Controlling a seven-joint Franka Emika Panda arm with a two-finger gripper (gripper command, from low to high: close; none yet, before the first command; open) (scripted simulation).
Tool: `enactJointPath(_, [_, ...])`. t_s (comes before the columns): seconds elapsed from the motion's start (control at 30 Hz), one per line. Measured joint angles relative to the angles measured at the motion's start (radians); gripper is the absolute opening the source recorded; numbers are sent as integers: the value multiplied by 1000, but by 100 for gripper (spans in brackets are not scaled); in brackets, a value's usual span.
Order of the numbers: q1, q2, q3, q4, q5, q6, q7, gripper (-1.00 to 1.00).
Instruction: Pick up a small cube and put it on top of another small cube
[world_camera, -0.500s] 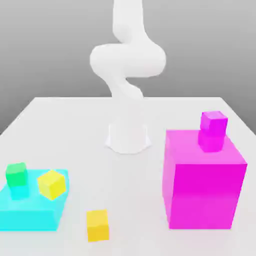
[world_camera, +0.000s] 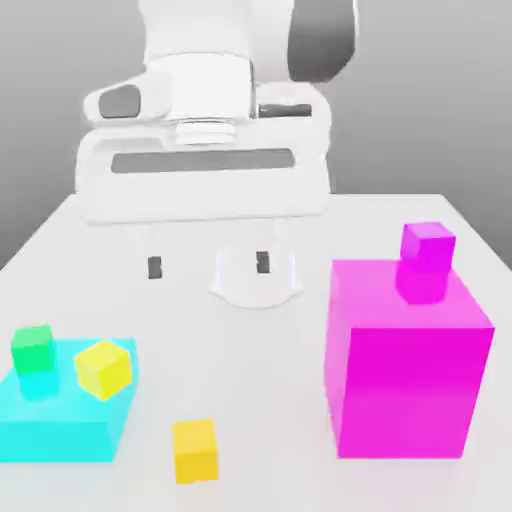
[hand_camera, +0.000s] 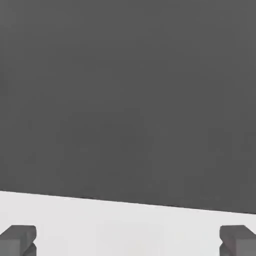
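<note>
Nothing stacked yet; every step is left.
The gripper (world_camera: 208, 266) hangs empty, fingers wide apart, far behind the orange cube (world_camera: 195, 450) on the near table (world_camera: 270, 400); the green cube (world_camera: 33, 349) sits bare on the cyan block (world_camera: 60, 425), left.

We see a simulated test scene, not a real room. The white table (world_camera: 250, 340) has a flat, even surface without texture, and behind it is only a plain grey backdrop (world_camera: 430, 100). The blocks, like the big magenta cube (world_camera: 405, 370) and the cyan slab (world_camera: 60, 425), are pure-coloured shapes with no marks.
</note>
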Motion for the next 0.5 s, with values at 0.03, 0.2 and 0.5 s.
enactJointPath(0.03, [-1,36,-5,-12,5,18,-16,0])
enactJointPath(0.2, [-26,217,-15,-73,14,108,-89,0])
enactJointPath(0.5, [-93,504,54,-69,87,310,-180,-100])
